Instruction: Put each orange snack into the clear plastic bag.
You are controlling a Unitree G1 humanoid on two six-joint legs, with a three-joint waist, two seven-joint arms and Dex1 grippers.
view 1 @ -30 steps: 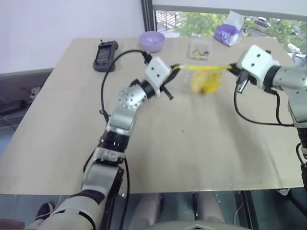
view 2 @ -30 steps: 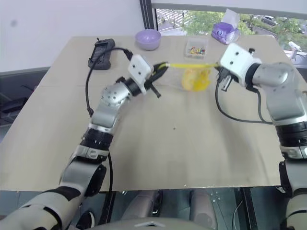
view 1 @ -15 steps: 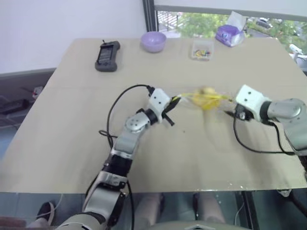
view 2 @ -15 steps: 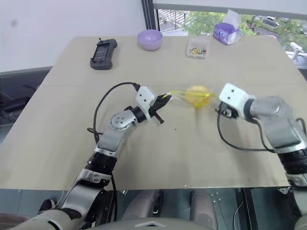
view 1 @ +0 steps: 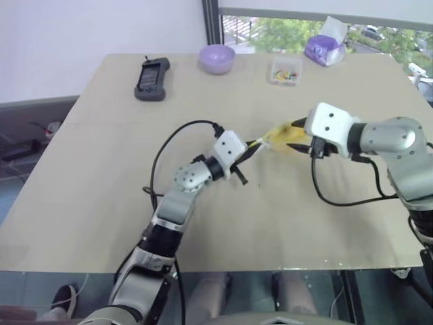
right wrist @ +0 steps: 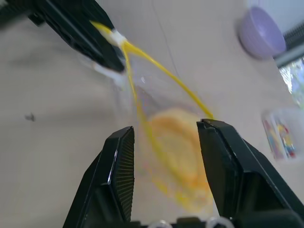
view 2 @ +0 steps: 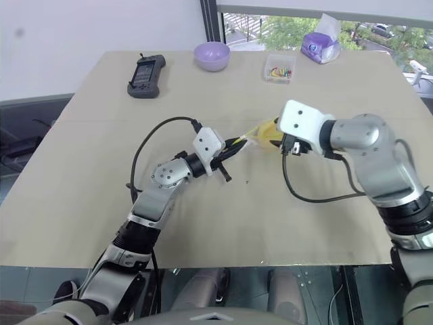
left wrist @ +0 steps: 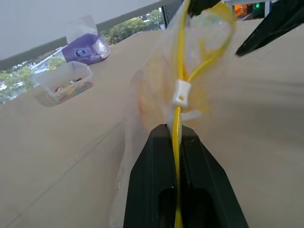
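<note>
- Now clamped hard on the yellow seal strip (left wrist: pixel 177 124) of the clear plastic bag (left wrist: pixel 156 95): left gripper (left wrist: pixel 176 137), fingers pressed together, strip running up between them to its white slider.
- Just past those fingertips, hanging inside the crinkly film: the orange snack (right wrist: pixel 176 142), already bagged.
- On the bag's far side: right gripper (right wrist: pixel 164 147), fingers spread with a gap on each side of the looped mouth, gripping nothing.
- Changed from a second ago: bag then stretched between both grippers up near the small clear box (view 1: pixel 284 70); since lowered to mid-table (view 1: pixel 270 223), right end let go, right gripper swung in close beside the bun.
- Likely meaning: snack in, hold handed to one side, mouth not sealed yet.
- From the right wrist, open yellow loop and bun plainly seen; from the head, merely a yellow blur between the two grippers.
- From the left wrist, slider position clear, plus the purple tissue packet (left wrist: pixel 85 47) beyond.
</note>
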